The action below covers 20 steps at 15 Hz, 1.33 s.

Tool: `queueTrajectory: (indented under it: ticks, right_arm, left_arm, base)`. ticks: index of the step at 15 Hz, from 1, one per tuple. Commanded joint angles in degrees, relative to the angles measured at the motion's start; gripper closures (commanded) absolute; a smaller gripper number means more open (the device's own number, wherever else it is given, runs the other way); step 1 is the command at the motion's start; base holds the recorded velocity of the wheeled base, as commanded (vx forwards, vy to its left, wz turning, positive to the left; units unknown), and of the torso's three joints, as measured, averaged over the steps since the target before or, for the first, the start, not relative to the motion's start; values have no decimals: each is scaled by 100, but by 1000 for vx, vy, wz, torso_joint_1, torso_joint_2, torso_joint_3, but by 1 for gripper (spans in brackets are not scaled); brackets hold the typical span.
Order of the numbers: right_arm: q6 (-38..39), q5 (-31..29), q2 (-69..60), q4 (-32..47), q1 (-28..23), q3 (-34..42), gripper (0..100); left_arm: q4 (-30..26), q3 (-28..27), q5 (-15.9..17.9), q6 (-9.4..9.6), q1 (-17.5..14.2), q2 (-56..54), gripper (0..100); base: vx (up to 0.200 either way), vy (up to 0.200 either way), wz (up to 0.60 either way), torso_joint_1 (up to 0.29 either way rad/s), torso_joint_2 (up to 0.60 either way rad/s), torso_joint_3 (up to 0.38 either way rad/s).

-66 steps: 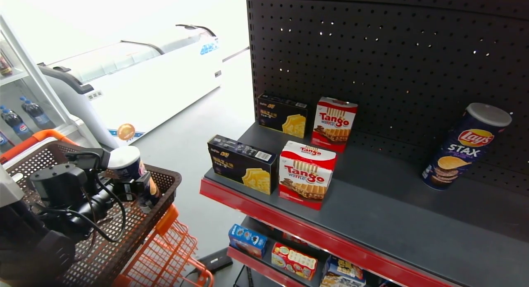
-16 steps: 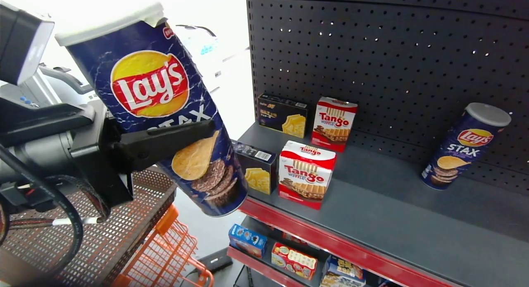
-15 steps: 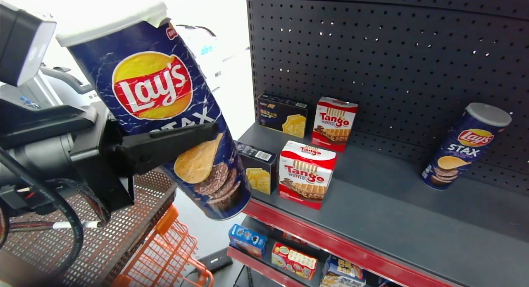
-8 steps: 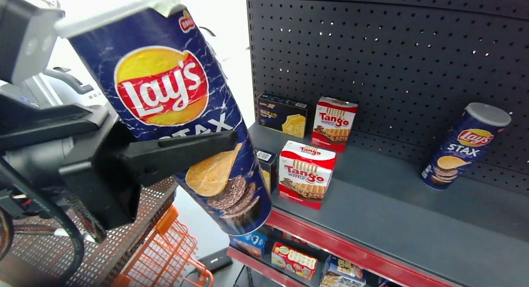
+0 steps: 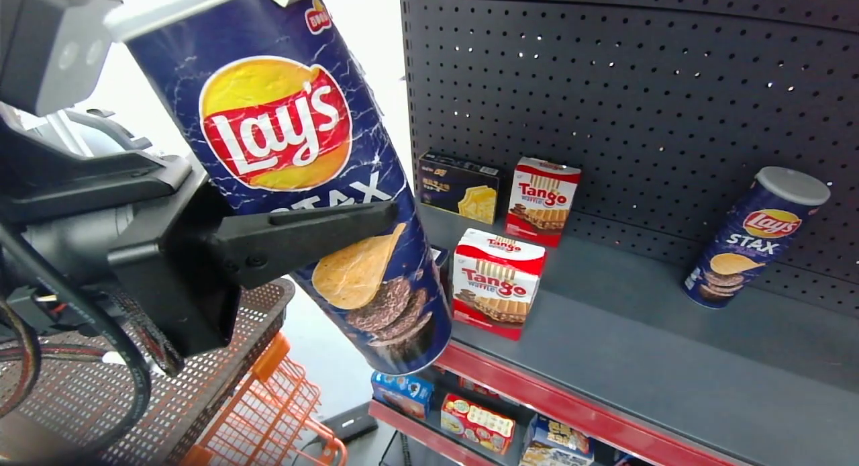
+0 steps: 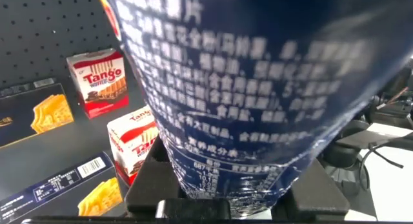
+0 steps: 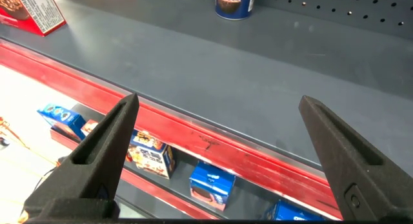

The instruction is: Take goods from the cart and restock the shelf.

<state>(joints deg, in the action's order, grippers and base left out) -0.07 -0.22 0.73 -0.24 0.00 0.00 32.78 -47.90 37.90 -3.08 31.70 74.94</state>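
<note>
Left pincer was clamped on the chip can across the lower half of its body. One finger lay over the label; the other was hidden behind the can. The can was held clear of the cart basket, lid up and tilted, with its base lowest, by the left front corner of the shelf. Judgement: a mid-body grip leaves the base free, so the can can be stood down on the shelf. The open stretch between the front wafer box and the second can, which stood upright in front of the pegboard, looked the likely slot. Right pincer was spread wide, holding nothing, poised over the shelf's red front lip.
</note>
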Motion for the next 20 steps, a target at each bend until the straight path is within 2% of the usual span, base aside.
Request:
queueTrajectory:
  ticks: [1, 3, 13, 20]
  right_arm:
    - [-1, 4, -3, -2, 0, 0, 0]
    - [-1, 4, 6, -2, 0, 0, 0]
    - [-1, 4, -3, -2, 0, 0, 0]
    - [7, -4, -3, -2, 0, 0, 0]
  left_arm:
    - [0, -9, -2, 1, 3, 39, 100]
    - [0, 0, -2, 1, -5, 30, 100]
    - [0, 0, -11, 1, -23, 39, 100]
    - [0, 44, -28, -8, -85, 12, 100]
  base:
    - [0, 0, 0, 0, 0, 0]
    - [0, 0, 0, 0, 0, 0]
    - [0, 0, -600, 2, 4, 4]
    - [0, 0, 0, 0, 0, 0]
